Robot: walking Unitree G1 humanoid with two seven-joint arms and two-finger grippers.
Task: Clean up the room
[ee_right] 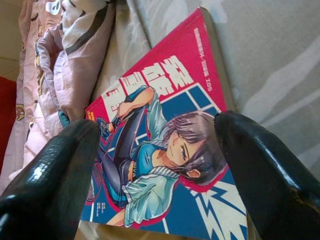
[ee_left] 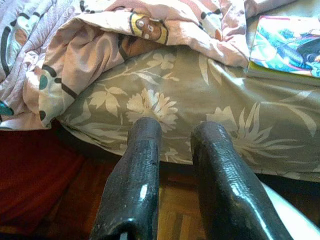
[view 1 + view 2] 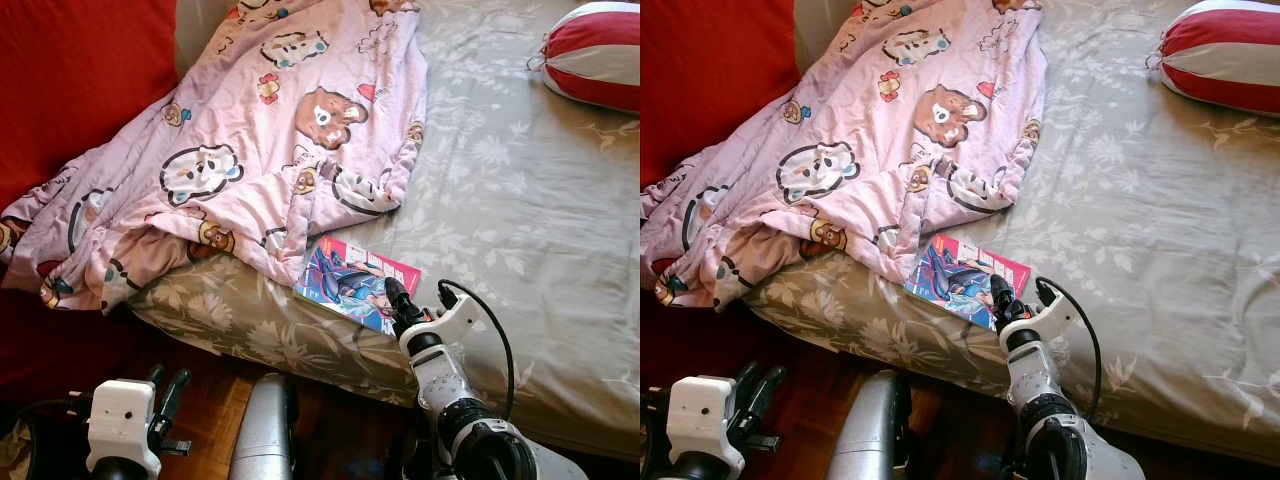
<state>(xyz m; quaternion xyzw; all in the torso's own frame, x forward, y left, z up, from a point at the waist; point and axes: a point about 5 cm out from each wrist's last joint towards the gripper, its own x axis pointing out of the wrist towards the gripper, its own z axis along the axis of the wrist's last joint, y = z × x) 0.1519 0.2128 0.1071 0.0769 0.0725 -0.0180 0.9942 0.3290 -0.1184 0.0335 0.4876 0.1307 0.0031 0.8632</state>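
1. Bed (image 3: 520, 200) has a grey floral sheet; its near edge runs diagonally from 9 o'clock down to 5 o'clock in the head views.
2. Pink cartoon-print quilt (image 3: 260, 130) is heaped over the bed's 10–12 o'clock area. Its lower hem spills over the mattress edge at 9 o'clock, and its top is cut off by the frame.
3. Manga book (image 3: 355, 280) lies flat on the sheet at the mattress edge, roughly frame centre. The corner nearest the quilt sits just beside the quilt hem, possibly tucked under; can't tell.
4. Right gripper (image 3: 397, 305) is at the book's 5 o'clock corner. In the right wrist view its fingers (image 1: 55, 175) are spread apart, one on each side of the cover (image 1: 165, 150). Contact with the book is not clear.
5. The book's title text is too angled to read. Part of the cover is hidden by the fingers.
6. Left gripper (image 3: 168, 395) is low at 7 o'clock, below the mattress edge over the wood floor (image 3: 215, 400). Its fingers (image 2: 137, 170) are slightly apart and hold nothing.
7. Red-and-white striped cushion (image 3: 595, 55) sits at 2 o'clock on the bed, cut off by the frame edge.
8. Red surface (image 3: 80, 70) at 10 o'clock, behind the quilt; can't tell what it is.
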